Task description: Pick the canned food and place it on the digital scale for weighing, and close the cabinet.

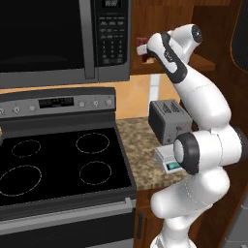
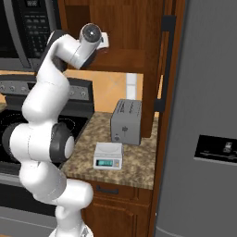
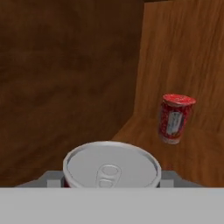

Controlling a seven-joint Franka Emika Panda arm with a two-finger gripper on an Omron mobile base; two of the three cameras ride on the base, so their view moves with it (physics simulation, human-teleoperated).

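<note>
inside cabinet [image 2: 115, 28], canned food [image 3: 111, 166] hides fingertips; grip cannot be judged.

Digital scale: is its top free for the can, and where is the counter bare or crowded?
The digital scale has a bare white top. Bare granite counter lies between it and the stove, and more to its right. It is tight behind the scale, where the toaster stands.
</note>
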